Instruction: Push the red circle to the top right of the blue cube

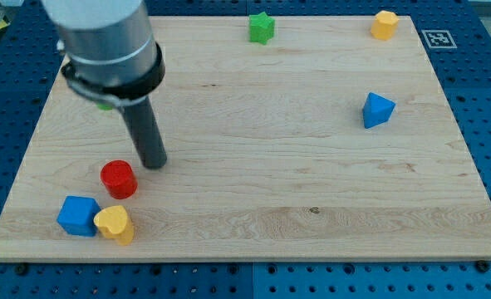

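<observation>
The red circle [119, 179] lies on the wooden board at the view's lower left. The blue cube [78, 215] sits below and left of it, near the board's bottom left corner. The red circle stands just up and right of the cube, with a small gap between them. My tip [153, 163] rests on the board just right of and slightly above the red circle, very close to it; contact cannot be told. A yellow heart-shaped block [115, 224] touches the cube's right side.
A green star [262, 27] lies at the view's top middle. A yellow block [385, 25] sits at the top right corner. A blue triangular block [377, 110] lies at the right. A green block [105, 105] is mostly hidden behind the arm.
</observation>
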Controlling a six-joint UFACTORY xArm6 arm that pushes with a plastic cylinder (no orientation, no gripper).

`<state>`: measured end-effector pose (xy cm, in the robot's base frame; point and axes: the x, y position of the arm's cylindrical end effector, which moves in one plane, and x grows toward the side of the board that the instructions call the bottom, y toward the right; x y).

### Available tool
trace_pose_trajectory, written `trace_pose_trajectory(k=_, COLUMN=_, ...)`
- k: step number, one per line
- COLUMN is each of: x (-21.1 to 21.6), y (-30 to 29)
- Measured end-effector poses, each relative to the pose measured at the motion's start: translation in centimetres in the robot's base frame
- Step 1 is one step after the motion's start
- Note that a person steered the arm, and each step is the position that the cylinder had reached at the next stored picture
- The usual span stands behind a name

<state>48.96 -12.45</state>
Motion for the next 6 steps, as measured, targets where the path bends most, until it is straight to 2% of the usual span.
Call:
trace_pose_trajectory(k=1, x=-0.8, y=-1.3)
trace_pose_trajectory(k=3, x=2.5, y=-3.1)
trace_pose_trajectory(k=4, x=2.3, y=-5.0)
trace_pose_trajectory(k=5, x=-2.2, y=-6.5)
trace_pose_trajectory(k=6, x=-5.6, y=-3.5)
